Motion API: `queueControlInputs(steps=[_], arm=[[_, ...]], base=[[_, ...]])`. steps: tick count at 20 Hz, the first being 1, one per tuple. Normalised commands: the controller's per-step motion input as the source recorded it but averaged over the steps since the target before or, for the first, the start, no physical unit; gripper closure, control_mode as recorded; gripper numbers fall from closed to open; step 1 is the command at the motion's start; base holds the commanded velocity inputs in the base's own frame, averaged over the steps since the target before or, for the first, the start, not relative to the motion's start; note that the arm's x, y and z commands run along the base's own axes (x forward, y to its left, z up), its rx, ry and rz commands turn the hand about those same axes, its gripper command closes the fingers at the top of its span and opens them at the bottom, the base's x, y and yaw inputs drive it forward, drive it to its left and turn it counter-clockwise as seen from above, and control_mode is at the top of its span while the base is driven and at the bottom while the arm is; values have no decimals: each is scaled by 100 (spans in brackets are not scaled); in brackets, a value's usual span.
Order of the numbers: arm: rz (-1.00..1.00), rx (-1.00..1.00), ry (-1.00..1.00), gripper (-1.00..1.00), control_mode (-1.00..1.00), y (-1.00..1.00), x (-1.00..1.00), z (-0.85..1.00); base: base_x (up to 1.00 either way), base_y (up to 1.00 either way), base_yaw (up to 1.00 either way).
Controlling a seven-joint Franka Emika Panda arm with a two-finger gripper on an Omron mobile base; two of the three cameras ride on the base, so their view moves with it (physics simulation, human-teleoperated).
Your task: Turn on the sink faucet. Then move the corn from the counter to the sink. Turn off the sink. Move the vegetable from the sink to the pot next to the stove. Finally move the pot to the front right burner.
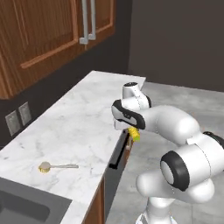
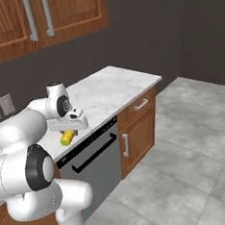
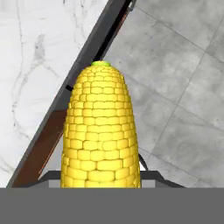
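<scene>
We see the claw [image 1: 133, 132] hanging just past the front edge of the bench [image 1: 74, 127], partly open and clenched on the corn [image 1: 134, 134]. In the hand view the corn [image 3: 101, 131] stands lengthwise between the fingers, its greenish end pointing away from the hand, with the bench's edge and the grey floor [image 3: 175, 87] below it. In the right base view the claw [image 2: 68, 133] holds the corn [image 2: 67, 137] above the black dishwasher front [image 2: 92, 162], over the line where the marble ends; we cannot quite tell from the base views whether the cob hangs over the marble or over the floor, though the hand view suggests it straddles the edge.

The finger tips themselves show on either side of the cob's base, and we judge the grip from how it sits clear of any surface.

At the near left of the left base view a corner of the sink [image 1: 26, 205] is sunk into the bench, well apart from the corn. A small scrubbing brush [image 1: 54, 166] lies on the marble between the sink and the claw. Brown wall cabinets [image 1: 43, 35] hang above the far side of the bench, with two wall outlets [image 1: 18, 117] below them.
</scene>
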Motion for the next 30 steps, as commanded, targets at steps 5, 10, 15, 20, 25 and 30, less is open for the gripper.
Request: queueControlInputs(steps=[5, 10, 15, 20, 25, 30], arm=[[0, 0, 0, 100, 100, 0, 0, 0], [0, 0, 0, 100, 100, 0, 0, 0], [0, 0, 0, 100, 100, 0, 0, 0], [0, 0, 0, 100, 100, 0, 0, 0], [0, 0, 0, 100, 100, 0, 0, 0], [0, 0, 0, 100, 100, 0, 0, 0]], base=[[1, -25, -49], [3, -26, -48], [5, -25, -48], [7, -24, -47], [7, -24, -47], [5, -29, -47]])
